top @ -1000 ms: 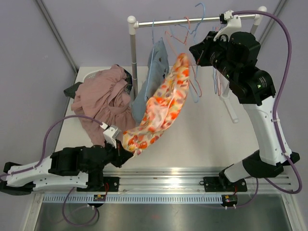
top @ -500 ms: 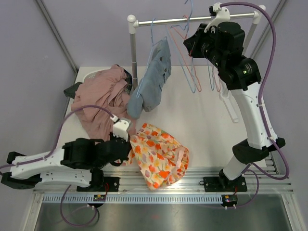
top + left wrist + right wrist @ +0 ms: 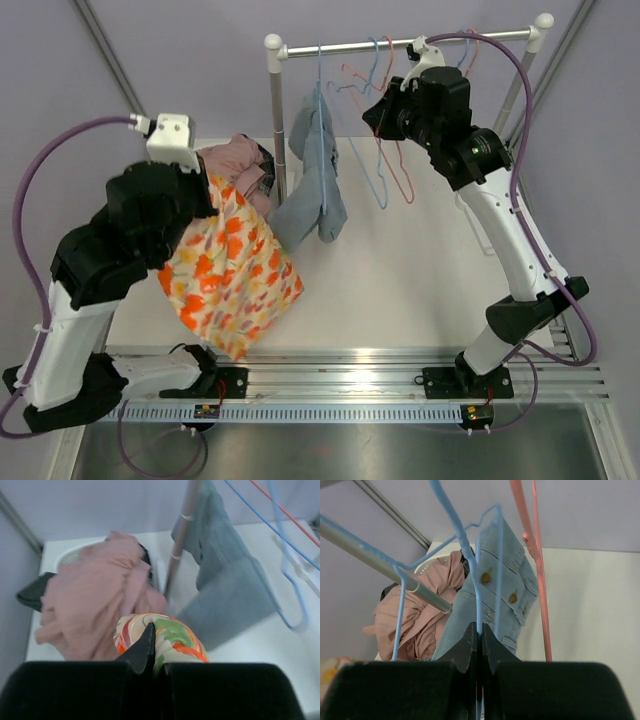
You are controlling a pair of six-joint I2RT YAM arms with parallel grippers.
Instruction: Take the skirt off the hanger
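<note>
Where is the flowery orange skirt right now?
In the top view the flowery skirt hangs over the left side of the table, pinched in the left tool. It is next to the pink clothes pile and not on any hanger.

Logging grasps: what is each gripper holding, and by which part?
Left gripper pinches a bunched fold of the floral skirt; right gripper clamps the wire of a blue hanger.

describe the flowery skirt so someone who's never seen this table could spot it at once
From the clothes rail at the back of the table, look to the raised left arm. The skirt hangs from the left gripper: the only flowered cloth, orange and red flowers on cream, beside a plain pink heap and blue denim.
</note>
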